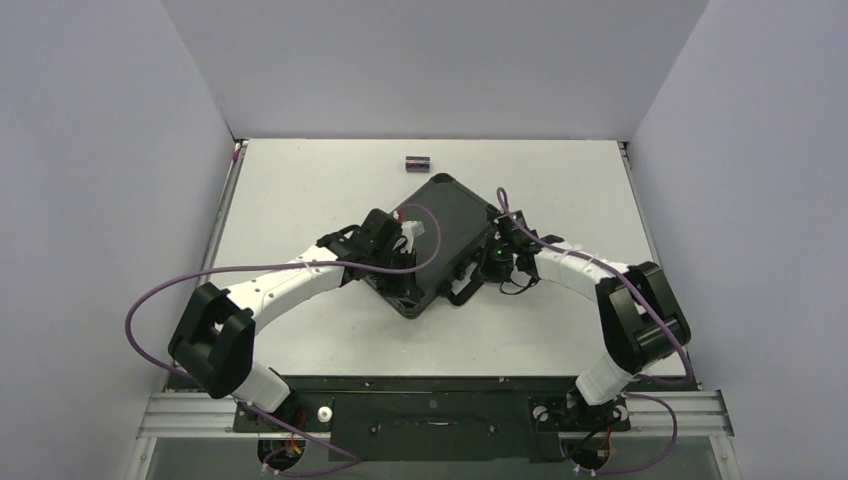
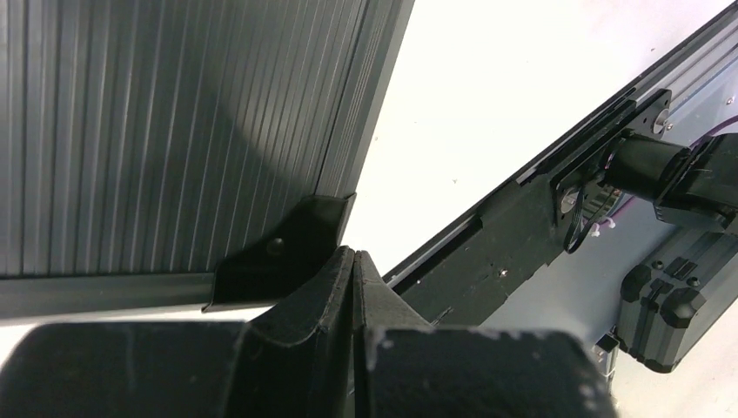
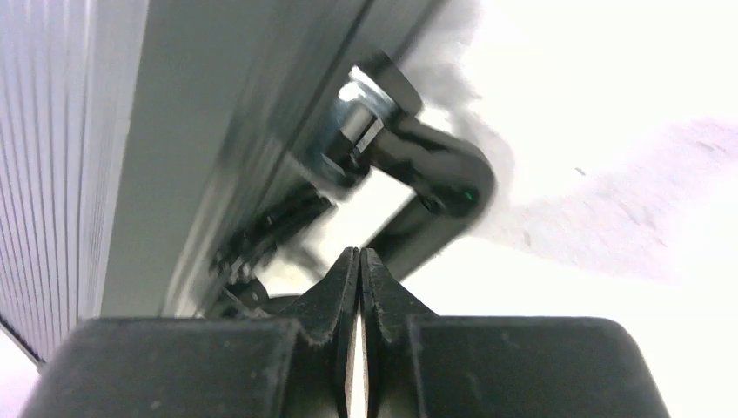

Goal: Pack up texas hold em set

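Top external view: closed black briefcase (image 1: 450,235) sits skewed mid white table (image 1: 320,180), plain pale walls (image 1: 430,60) on three sides, a small chip stack (image 1: 417,161) loose at its 12 o'clock, left gripper (image 2: 355,261) pinched shut at its 9 o'clock, right gripper (image 3: 359,257) likewise at 3 o'clock by the handle (image 3: 435,192).

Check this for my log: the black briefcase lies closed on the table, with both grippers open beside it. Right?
Not quite: both grippers are shut. The wrist views show the left gripper and the right gripper pressed fully together. The black briefcase does lie closed on the table.
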Available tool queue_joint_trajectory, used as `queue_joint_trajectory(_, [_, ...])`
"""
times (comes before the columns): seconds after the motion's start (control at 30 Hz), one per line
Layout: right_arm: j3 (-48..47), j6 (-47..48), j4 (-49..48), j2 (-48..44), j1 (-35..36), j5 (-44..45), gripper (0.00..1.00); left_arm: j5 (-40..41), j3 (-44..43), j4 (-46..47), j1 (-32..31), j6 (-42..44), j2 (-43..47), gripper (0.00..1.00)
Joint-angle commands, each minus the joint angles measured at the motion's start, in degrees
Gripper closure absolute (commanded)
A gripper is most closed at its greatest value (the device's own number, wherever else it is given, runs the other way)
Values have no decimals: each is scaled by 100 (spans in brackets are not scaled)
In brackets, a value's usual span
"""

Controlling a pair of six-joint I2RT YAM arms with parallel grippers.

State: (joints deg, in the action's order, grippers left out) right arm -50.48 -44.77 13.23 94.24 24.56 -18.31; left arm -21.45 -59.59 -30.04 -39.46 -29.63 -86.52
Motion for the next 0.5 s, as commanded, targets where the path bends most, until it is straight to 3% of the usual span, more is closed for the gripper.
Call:
queue_joint_trajectory(0.0, [-36,522,1137,-862,-30,855,100,49,-449,-374,9,-48,396,100])
queue_joint_trajectory(0.07, [-77,600,1355,-1152,-30,931,99,105,-529,-443,9,-59,456,100])
queue_joint_trajectory(0.23, [-439,829,1903,-1726,-30,1051,82,262,-806,-669,18,-1,579,100])
queue_joint_trajectory(0.47, [-1339,1165,2540,-2226,-30,1281,66,584,-1309,-977,46,248,788,85])
